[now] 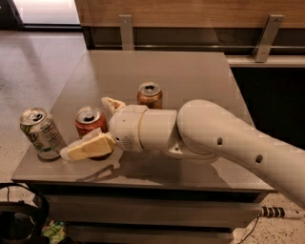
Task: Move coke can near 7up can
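Beginning nearest, at the front strip of the table, below the wrist. Just above that, the gripper, reaching in low from the right on a thick white arm and pointing left. Spread wide, with the near finger lying across the foot of the coke can and the far finger standing off behind it, clear of the rim by the look of it. So: open around the can, clamped on nothing (contact of the near pad with the red wall: impossible to say). Upright, silver top up, between the two fingers and close to the palm.

Ahead of the fingertips, just past the tip of the near finger: the 7up can, upright, close to the table's left edge. Near the coke can already, with only a narrow strip of table between. Judged from that, little or nothing left to carry. Likely a matter of backing straight out along the fingers' own line, to the right, without dragging either finger against the red can or nudging the near tip into the green-and-white one. Long axis vertical for both, so easily tipped by a sideways brush.

Farther off, behind the wrist on its far side: an orange-gold can, upright, apart from the arm, no part of the job. Beyond that, a wooden wall with metal brackets.
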Robot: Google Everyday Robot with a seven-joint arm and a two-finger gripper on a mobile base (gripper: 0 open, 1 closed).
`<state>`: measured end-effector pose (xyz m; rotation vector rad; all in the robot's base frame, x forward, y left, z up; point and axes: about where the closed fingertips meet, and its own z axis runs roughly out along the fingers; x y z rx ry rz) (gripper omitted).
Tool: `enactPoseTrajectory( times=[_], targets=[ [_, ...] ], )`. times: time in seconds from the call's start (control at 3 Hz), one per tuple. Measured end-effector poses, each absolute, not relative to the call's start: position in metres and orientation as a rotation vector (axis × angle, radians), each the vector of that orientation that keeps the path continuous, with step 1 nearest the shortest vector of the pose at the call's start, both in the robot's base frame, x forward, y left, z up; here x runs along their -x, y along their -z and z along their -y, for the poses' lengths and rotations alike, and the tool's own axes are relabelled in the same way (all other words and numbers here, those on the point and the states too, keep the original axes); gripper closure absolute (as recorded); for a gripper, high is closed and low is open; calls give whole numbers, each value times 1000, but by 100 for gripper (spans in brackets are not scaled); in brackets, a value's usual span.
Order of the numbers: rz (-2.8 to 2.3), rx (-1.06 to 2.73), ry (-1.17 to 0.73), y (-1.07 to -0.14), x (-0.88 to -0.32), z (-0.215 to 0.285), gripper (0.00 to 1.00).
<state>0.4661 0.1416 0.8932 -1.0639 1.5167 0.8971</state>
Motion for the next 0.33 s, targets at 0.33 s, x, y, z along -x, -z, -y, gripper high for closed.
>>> enactPoseTrajectory(
  times=[0.33],
  targets=[
    [-1517,1064,-897,-893,-466,-142,0]
  ],
)
